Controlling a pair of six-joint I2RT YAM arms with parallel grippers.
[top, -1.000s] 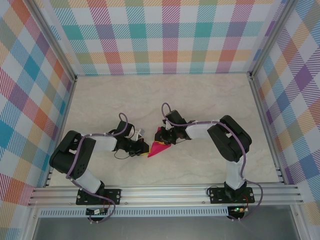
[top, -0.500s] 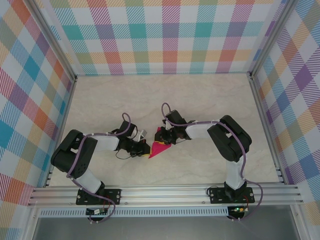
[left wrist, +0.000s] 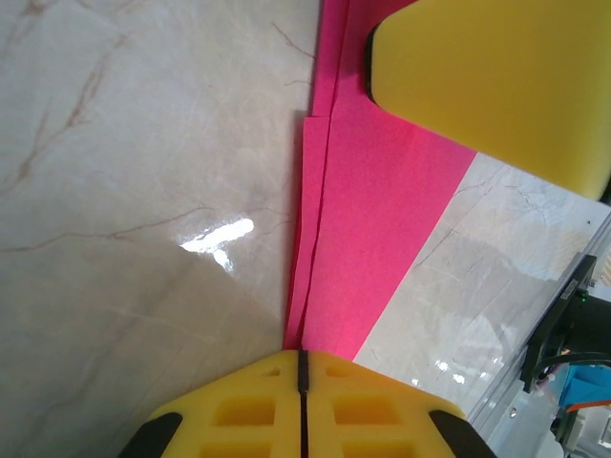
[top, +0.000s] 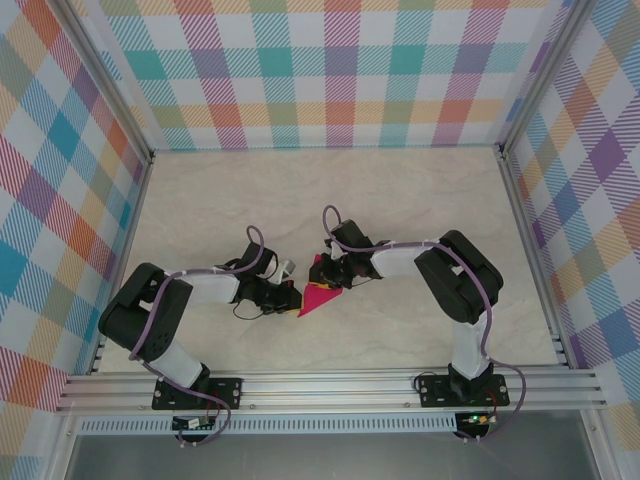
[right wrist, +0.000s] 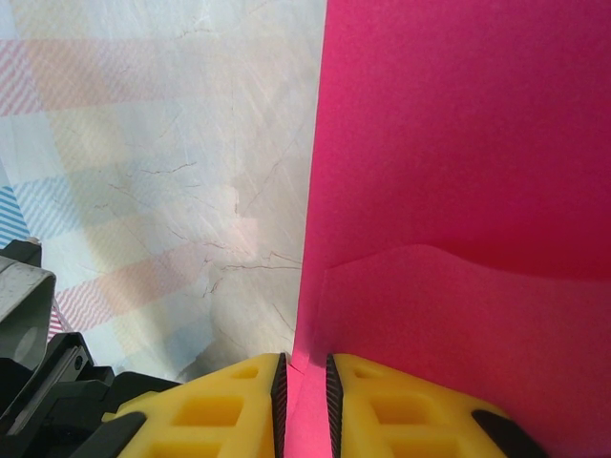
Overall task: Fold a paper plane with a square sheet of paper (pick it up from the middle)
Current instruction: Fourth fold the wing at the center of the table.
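The square sheet of paper (top: pixel 322 297) is magenta-pink and folded into a layered triangle on the marble table between the two arms. In the left wrist view the sheet (left wrist: pixel 368 210) narrows to a point that runs into the seam of my left gripper (left wrist: pixel 302 355), whose yellow jaws are pressed together on it. My left gripper (top: pixel 293 297) sits at the sheet's left corner. My right gripper (top: pixel 330 278) is at the sheet's upper edge. Its jaws (right wrist: pixel 305 361) stand a sliver apart with the sheet (right wrist: pixel 458 191) lying under them.
A yellow finger of the right gripper (left wrist: pixel 496 76) rests on the paper in the left wrist view. The left arm's black body (right wrist: pixel 38 391) lies close beyond the paper. Checked walls (top: pixel 330 70) and an aluminium rail (top: pixel 330 385) bound the table.
The left arm's elbow has sunk slightly towards the near left. Both grippers and the paper have stayed where they were.
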